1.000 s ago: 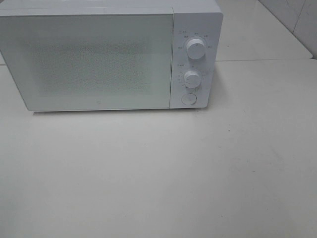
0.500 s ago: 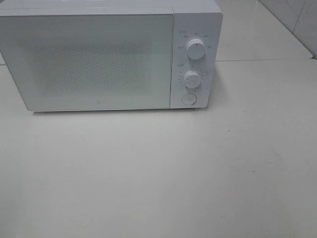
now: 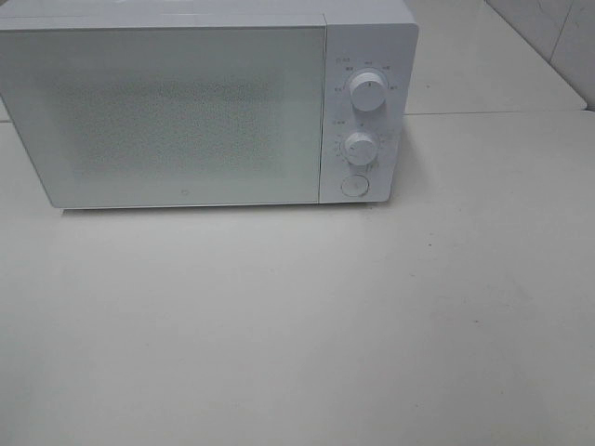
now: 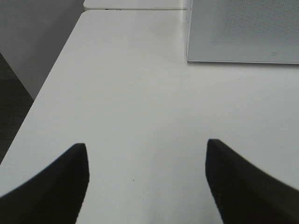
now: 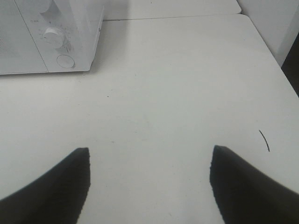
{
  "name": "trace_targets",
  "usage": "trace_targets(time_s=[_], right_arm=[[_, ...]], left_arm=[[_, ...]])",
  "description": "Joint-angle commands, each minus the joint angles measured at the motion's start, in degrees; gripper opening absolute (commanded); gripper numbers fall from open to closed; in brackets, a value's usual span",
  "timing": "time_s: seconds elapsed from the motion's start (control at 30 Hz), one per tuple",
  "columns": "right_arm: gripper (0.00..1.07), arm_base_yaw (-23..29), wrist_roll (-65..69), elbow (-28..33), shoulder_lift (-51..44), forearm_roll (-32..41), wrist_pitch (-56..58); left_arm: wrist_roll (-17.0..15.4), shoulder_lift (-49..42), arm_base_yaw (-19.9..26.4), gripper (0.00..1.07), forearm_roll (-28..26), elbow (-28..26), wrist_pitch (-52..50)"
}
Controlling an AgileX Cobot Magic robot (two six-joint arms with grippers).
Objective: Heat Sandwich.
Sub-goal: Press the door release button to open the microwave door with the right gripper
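Nothing's budged: boxy white microwave (image 3: 186,111) shut, no sandwich visible, my left gripper (image 4: 145,142) and right gripper (image 5: 149,148) gaping empty, heating not started.

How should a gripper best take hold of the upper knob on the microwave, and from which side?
Probably by its round rim, from the front, jaws on its two sides: the upper knob sticks out of the front panel of the microwave, and the lower knob sits close beneath.

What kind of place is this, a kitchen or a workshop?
Probably a kitchen-style test bench rather than a home kitchen: a white microwave with two knobs stands, door shut, on a plain white table.
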Motion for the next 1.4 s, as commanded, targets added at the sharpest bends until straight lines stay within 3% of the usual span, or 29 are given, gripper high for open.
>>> trace_targets(time_s=[0.03,0.6,1.4], right_arm=[[0.71,0.11,0.23,-0.4,1.78,-0.34,-1.49],[0.71,0.11,-1.49,-1.49,11.46,-0.69,-27.33],[0.71,0.11,-6.47,-1.49,34.21,-1.78,-59.99]], left_arm=[[-0.4,-0.92,-0.4,0.68,0.23,0.11,-0.92],[-0.4,-0.92,-0.4,0.68,0.23,0.11,-0.92],[-0.4,-0.92,-0.4,0.68,0.23,0.11,-0.92]])
